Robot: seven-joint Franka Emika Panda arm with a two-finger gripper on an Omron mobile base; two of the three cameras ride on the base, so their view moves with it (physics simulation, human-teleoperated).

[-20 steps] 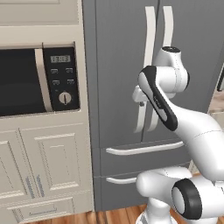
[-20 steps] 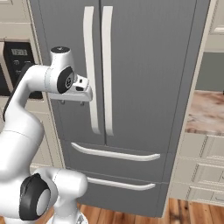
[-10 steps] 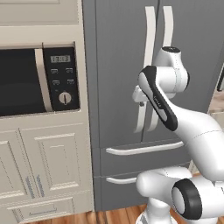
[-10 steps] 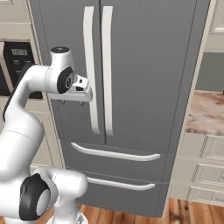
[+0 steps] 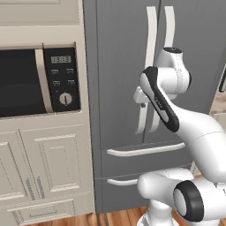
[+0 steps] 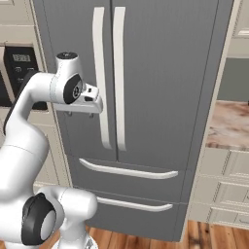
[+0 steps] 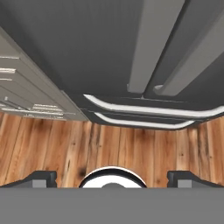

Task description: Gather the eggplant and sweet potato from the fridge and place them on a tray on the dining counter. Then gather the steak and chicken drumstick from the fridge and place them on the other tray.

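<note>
The dark grey fridge (image 5: pixel 119 66) (image 6: pixel 160 73) (image 7: pixel 87 43) stands with both upper doors and both drawers shut. My gripper (image 6: pixel 80 113) (image 5: pixel 142 104) (image 7: pixel 112 177) hangs in front of the left door, close beside its long pale handle (image 6: pixel 99 73), pointing down at the floor. Its jaws are open with nothing between them. A strip of the marbled dining counter (image 6: pixel 228 124) shows to the right of the fridge. The eggplant, sweet potato, steak and chicken drumstick are hidden, and the trays are out of view.
A cream cabinet with a built-in microwave (image 5: pixel 31 81) adjoins the fridge on the left. Cream drawers (image 6: pixel 221 185) sit under the counter on the right. Two curved drawer handles (image 6: pixel 126 171) cross the fridge's lower part above the wooden floor (image 7: pixel 131 153).
</note>
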